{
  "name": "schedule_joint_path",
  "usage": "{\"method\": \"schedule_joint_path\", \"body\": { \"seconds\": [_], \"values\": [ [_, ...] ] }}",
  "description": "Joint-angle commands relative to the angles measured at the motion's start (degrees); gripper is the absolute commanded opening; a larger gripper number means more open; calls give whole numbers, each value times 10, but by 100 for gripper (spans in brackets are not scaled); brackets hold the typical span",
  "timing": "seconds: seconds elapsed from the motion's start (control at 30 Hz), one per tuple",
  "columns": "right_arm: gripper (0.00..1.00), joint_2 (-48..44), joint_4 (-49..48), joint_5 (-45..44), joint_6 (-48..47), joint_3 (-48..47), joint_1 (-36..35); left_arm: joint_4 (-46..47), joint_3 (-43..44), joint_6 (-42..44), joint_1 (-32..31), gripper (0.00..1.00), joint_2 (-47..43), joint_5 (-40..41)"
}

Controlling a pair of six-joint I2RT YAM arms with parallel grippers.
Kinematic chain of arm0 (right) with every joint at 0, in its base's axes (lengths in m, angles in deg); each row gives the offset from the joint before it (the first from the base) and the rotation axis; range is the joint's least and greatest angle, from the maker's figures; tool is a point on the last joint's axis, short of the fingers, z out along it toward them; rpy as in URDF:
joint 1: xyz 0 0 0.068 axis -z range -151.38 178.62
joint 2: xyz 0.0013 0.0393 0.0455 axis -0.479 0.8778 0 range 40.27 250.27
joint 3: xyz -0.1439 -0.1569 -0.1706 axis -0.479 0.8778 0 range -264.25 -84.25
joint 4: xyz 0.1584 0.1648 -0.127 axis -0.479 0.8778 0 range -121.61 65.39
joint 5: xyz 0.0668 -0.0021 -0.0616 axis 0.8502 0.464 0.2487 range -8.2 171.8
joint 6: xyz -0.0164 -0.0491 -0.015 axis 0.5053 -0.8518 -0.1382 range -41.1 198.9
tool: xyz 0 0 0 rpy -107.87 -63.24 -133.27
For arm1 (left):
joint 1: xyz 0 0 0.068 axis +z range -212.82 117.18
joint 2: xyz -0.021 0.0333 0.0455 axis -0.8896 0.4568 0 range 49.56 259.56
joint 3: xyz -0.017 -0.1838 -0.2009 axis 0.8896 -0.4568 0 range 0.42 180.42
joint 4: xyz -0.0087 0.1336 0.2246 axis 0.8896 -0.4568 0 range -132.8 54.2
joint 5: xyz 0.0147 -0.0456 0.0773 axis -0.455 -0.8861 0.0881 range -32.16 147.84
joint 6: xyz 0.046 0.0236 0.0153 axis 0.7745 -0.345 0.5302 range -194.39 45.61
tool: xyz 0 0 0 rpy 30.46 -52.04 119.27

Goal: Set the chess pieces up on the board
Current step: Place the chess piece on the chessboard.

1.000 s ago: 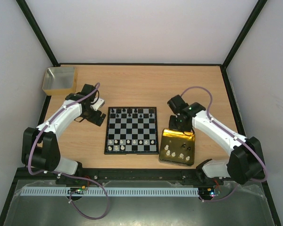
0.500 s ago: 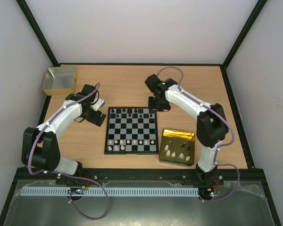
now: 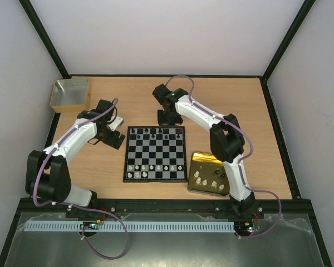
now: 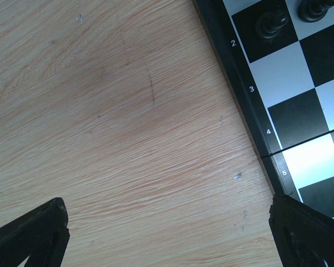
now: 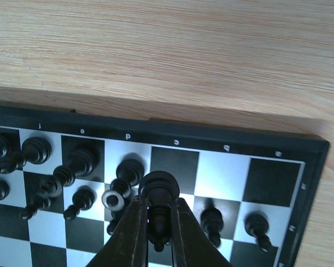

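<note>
1. A light wooden table (image 3: 234, 105) filled the middle of the overhead view. Seen close in the wrist views, its grain ran in fine streaks with a few small dark specks.
2. A yellowish square box (image 3: 70, 103), open at the top, sat at the table's upper-left corner.
3. A shiny gold rectangular tray (image 3: 210, 163) lay low and right of centre, slightly turned.
4. Plain white walls (image 3: 156, 33) rose behind, edged by black frame posts (image 3: 43, 38).
5. A white slotted strip (image 3: 156, 227) ran along the bottom, above a grey metal surface (image 3: 172, 250).

board (image 4: 250, 119) black border, left wrist view: white rank digits 2, 3, 4, 5, right wrist view: file letters g–a along board edge, inverted
</note>
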Motion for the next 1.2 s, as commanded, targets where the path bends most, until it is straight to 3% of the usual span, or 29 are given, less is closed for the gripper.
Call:
{"method": "schedule_joint_path", "body": {
  "seconds": [0.0, 0.53, 0.97, 1.17],
  "values": [
    [6, 30, 29, -2, -5, -38, -10, -2, -8, -6, -3, 98, -12, 4],
    [7, 69, 30, -25, -11, -41, -9, 1, -9, -5, -3, 98, -9, 2],
    [21, 67, 29, -27, -9, -45, -10, 6, -12, -5, -3, 98, -6, 0],
    [22, 65, 41, -39, -6, -72, -9, 7, -12, -4, -3, 98, -6, -1]
  ]
}}
